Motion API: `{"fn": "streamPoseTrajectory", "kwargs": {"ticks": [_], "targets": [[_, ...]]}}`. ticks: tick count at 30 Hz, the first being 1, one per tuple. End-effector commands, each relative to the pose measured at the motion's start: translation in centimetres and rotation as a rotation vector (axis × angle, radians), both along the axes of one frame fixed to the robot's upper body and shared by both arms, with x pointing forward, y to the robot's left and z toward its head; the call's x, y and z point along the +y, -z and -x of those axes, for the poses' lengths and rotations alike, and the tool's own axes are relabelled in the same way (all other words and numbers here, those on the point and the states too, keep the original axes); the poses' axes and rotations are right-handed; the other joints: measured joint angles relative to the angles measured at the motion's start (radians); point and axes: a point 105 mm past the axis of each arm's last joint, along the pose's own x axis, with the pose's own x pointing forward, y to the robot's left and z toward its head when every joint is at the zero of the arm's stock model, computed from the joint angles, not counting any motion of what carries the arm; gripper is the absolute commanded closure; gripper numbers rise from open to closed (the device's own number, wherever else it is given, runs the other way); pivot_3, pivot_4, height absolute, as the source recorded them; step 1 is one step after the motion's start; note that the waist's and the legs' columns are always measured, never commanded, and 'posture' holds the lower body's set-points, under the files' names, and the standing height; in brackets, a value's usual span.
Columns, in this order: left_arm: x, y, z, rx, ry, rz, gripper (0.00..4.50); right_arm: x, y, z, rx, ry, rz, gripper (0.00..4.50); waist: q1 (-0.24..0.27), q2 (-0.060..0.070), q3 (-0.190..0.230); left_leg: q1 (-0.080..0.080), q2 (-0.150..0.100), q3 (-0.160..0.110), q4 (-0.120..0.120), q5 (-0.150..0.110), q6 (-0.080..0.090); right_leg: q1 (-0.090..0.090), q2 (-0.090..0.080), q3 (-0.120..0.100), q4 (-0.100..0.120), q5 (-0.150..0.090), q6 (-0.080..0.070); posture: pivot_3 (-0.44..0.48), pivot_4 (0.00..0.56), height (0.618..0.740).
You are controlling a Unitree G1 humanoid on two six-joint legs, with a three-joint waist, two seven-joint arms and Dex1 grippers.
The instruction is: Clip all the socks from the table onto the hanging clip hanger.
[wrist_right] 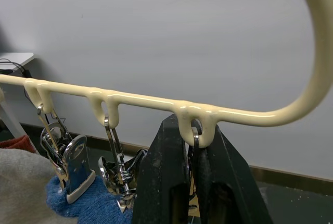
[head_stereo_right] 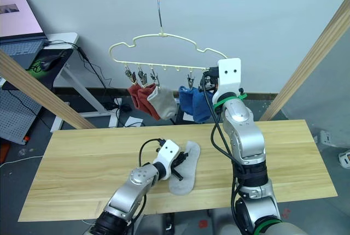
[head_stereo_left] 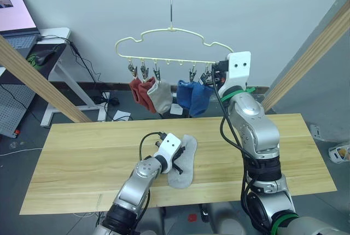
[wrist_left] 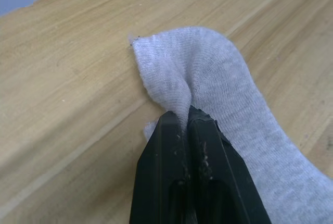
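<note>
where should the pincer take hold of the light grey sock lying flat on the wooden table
Probably at the edge, from above. The light grey fabric sock lies flat on the light-wood table, so only a pinched-up fold gives purchase. The left pincer is shut on such a fold at one end, leaving the rest of the sock free to hang toward a clip.

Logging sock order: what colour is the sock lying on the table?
Light grey; the soft fabric sock pinched by the left gripper shows best in the left wrist view.
</note>
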Motion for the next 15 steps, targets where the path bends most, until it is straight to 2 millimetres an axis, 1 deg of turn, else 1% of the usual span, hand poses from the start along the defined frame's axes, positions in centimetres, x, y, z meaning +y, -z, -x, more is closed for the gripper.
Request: {"fn": "streamPoseTrajectory", "kwargs": {"ticks": [1,3,5,9,13,15], "targets": [[0.3,-2.6,-0.5,-0.121,-0.016,0.066,4.48,0.2,-1.9,0.8,-0.078,-0.008,-0.018,4.50,-0.001,0.000,0.000,0.000,0.000,0.000,0.000,0.000,0.000,0.000,0.000,0.000,0.000,0.000,0.000,-0.165,0.273,0.738],[1.0,-3.3,-0.6,-0.163,-0.032,0.072,4.48,0.1,-1.9,0.8,-0.078,-0.007,-0.018,4.50,-0.002,0.000,0.000,0.000,0.000,0.000,0.000,0.000,0.000,0.000,0.000,0.000,0.000,0.000,0.000,-0.165,0.273,0.738],[2.0,-3.6,-0.8,-0.182,-0.072,0.070,4.48,0.1,-1.9,0.7,-0.078,-0.007,-0.018,4.50,-0.002,0.000,0.000,-0.001,0.001,0.000,0.000,0.000,0.000,0.000,0.000,0.000,-0.001,0.000,0.000,-0.155,0.274,0.738],[3.2,-3.6,-0.9,-0.186,-0.123,0.066,4.48,0.1,-1.8,0.7,-0.077,-0.008,-0.017,4.50,-0.004,0.000,0.000,0.000,0.000,0.000,0.000,0.000,0.000,0.000,0.000,0.000,-0.001,0.000,0.000,-0.149,0.273,0.738],[3.6,-3.4,-0.9,-0.167,-0.152,0.084,3.47,0.2,-1.8,0.6,-0.076,-0.012,-0.017,4.50,-0.004,0.000,0.001,-0.001,0.000,0.000,-0.001,0.000,0.000,0.000,-0.001,0.000,-0.001,0.000,0.000,-0.146,0.272,0.738],[3.7,-3.4,-1.0,-0.175,-0.161,0.076,2.83,0.3,-1.8,0.6,-0.076,-0.013,-0.017,4.50,-0.004,0.000,0.001,-0.001,0.000,0.000,-0.001,0.000,0.000,0.000,-0.001,0.000,-0.001,0.000,0.000,-0.146,0.272,0.738]]}}
